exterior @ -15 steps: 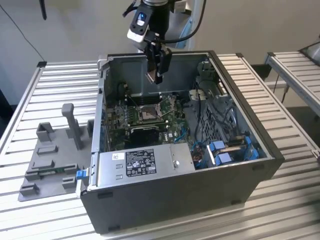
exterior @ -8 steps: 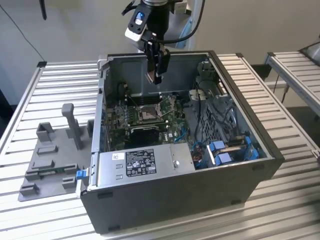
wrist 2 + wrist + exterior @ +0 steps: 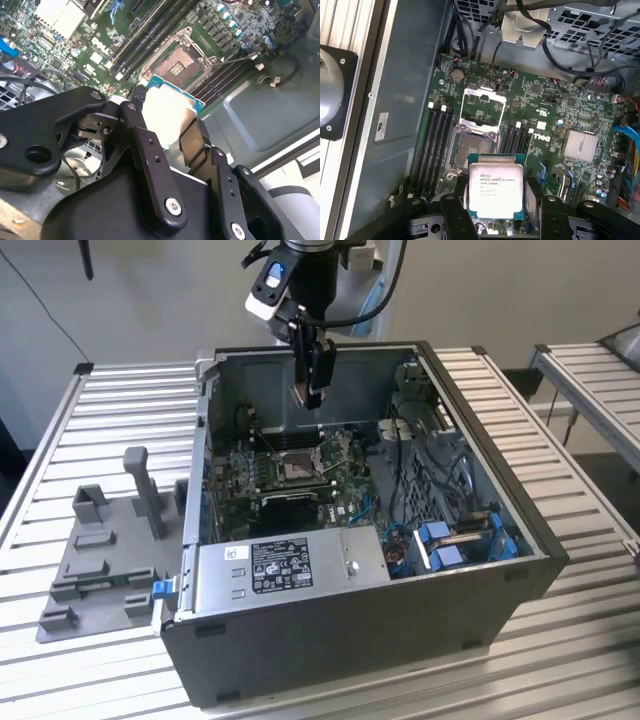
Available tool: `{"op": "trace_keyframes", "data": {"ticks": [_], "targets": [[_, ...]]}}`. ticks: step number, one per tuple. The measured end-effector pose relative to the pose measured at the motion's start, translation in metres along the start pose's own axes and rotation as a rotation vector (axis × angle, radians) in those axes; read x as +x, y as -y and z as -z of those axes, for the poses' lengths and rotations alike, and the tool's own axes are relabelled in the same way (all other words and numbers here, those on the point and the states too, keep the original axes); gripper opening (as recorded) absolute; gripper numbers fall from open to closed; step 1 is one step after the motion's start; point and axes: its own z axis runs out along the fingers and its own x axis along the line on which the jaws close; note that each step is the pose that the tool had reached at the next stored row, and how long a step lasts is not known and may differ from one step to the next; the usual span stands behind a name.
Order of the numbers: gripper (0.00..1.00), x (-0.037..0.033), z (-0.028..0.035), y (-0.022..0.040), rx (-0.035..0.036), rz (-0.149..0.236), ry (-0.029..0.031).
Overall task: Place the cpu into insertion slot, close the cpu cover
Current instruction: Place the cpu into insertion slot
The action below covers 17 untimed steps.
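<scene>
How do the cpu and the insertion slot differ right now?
The cpu is clamped in the end effector, off the green board; the insertion slot sits fixed in it. The cpu shows a bright metallic face; the insertion slot has a dark, empty centre, its cpu cover swung open. Both are square and look close in size.

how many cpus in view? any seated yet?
1. The cpu is clamped in the pincer, not seated. The insertion slot is empty and its cpu cover is raised open.
</scene>
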Motion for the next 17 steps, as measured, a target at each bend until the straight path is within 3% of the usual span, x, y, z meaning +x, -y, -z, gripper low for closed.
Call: {"op": "trace_keyframes", "data": {"ticks": [12,17], "targets": [[0.54,0.0006,-0.0001,0.0032,-0.0014,-0.111,0.0041],[0.54,0.0019,-0.0001,0.0094,-0.0027,-0.143,0.0054]]}}
